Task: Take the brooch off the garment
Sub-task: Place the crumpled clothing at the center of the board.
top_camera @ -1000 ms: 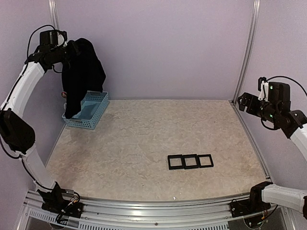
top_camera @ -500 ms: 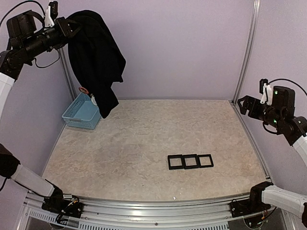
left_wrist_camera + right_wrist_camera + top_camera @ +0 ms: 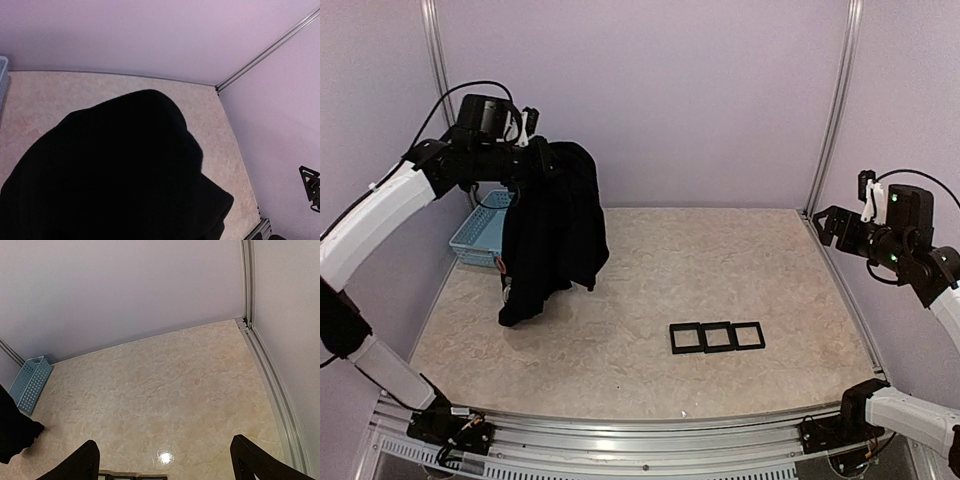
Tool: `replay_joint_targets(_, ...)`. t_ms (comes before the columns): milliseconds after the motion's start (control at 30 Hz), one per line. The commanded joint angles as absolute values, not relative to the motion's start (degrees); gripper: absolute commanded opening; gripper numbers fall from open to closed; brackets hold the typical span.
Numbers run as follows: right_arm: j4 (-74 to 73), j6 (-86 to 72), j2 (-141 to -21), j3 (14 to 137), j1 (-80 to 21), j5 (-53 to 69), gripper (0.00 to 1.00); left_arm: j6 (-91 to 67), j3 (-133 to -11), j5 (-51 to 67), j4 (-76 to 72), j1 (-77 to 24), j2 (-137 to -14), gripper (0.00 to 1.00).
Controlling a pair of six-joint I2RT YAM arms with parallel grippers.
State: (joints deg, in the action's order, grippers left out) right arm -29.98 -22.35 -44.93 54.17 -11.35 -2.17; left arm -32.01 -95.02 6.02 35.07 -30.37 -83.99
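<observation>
The black garment [image 3: 555, 235] hangs from my left gripper [image 3: 542, 158], which is shut on its top, over the left part of the table. Its lower end touches the tabletop. A small reddish and pale thing, probably the brooch [image 3: 503, 268], shows at the garment's left edge. In the left wrist view the garment [image 3: 115, 175] fills the lower frame and hides the fingers. My right gripper [image 3: 830, 225] is open and empty, held high at the right wall. Its fingers stand wide apart in the right wrist view [image 3: 167, 465], which shows a bit of the garment [image 3: 12, 430] at far left.
A light-blue basket [image 3: 478, 232] stands at the back left, partly behind the garment, and also shows in the right wrist view [image 3: 31, 382]. Three small black square frames [image 3: 717, 336] lie in a row right of the table's middle. Walls and metal posts enclose the table.
My left arm has swung the garment from high at the back-left corner down and to the right, out past the basket. Its lower end now touches the table. The right gripper has barely moved.
</observation>
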Motion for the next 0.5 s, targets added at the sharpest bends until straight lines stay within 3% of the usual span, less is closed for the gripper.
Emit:
replay_joint_targets(0, -33.44, -21.65, -44.34, 55.27, -12.04, -1.46, 0.92, -32.59, -106.01, 9.42, 33.22, -34.52, -101.14, 0.34)
replay_joint_targets(67, -34.13, -21.11, -44.15, 54.81, -12.05, -1.56, 0.91, -30.32, -115.76, 8.69, 37.98, -37.35, -110.67, 0.64)
replay_joint_targets(133, -34.28, -21.01, -43.96, 54.04, -12.05, -1.21, 0.91, -29.96, -121.88, 8.1, 41.1, -39.58, -118.13, 0.77)
replay_joint_targets(300, -31.11, -21.66, -44.26, 50.7, -12.34, 1.86, 0.91, -34.9, -113.48, 6.8, 37.87, -41.99, -117.02, 0.98)
replay_joint_targets(467, -25.12, -22.36, -47.22, 47.87, -14.96, 3.05, 0.89, -43.51, -92.49, 1.85, 34.82, -41.97, -103.54, 0.99)
